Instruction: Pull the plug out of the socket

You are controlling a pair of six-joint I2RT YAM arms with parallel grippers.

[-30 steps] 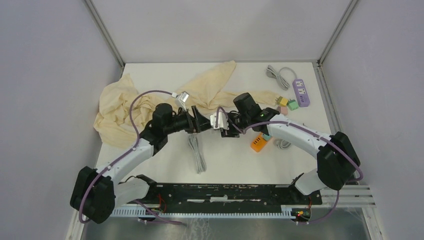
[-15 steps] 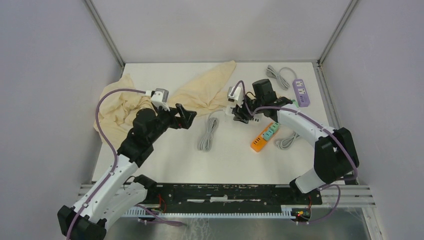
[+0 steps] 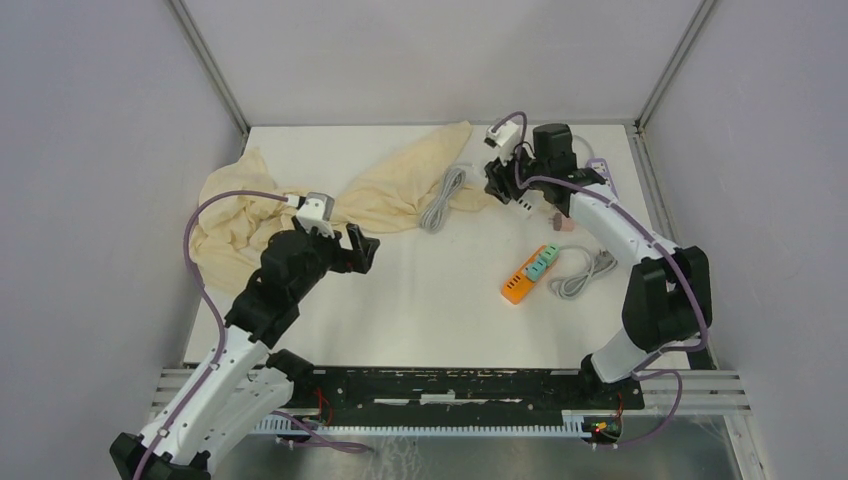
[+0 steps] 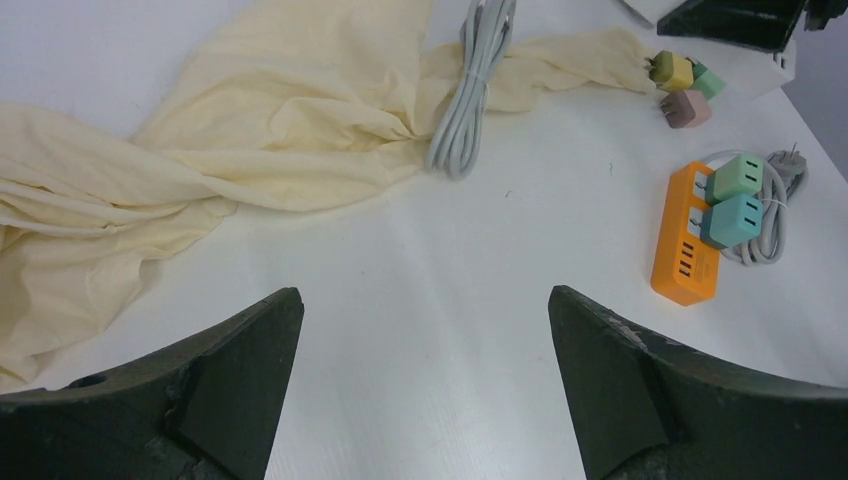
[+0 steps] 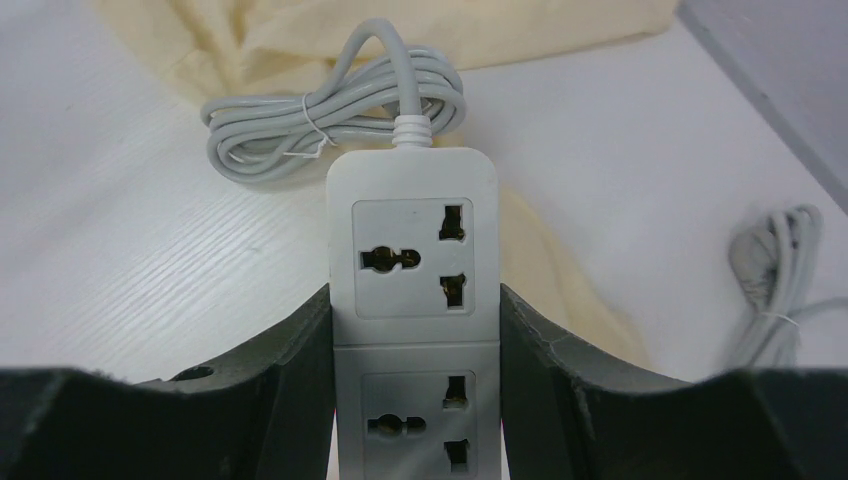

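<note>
My right gripper (image 5: 415, 385) is shut on a white socket strip (image 5: 415, 250), its fingers pressed on the strip's two long sides. The two outlets that show are empty. From above, the right gripper (image 3: 508, 190) holds the strip (image 3: 523, 204) at the far right. Its bundled grey cord (image 3: 440, 200) lies on the cloth. My left gripper (image 3: 356, 248) hovers open and empty over bare table, left of centre. An orange socket strip (image 4: 683, 255) carries a teal plug (image 4: 738, 218) and a green plug (image 4: 738, 175).
A crumpled cream cloth (image 3: 250, 215) covers the far left and reaches the middle. Loose yellow (image 4: 672, 70) and pink (image 4: 685, 108) plugs lie near the cloth's right tip. The orange strip's grey cord (image 3: 583, 272) lies coiled on its right.
My left gripper opened and drew back to the left, away from the white strip. My right gripper carried that strip to the far right, dragging its cord bundle onto the cloth.
</note>
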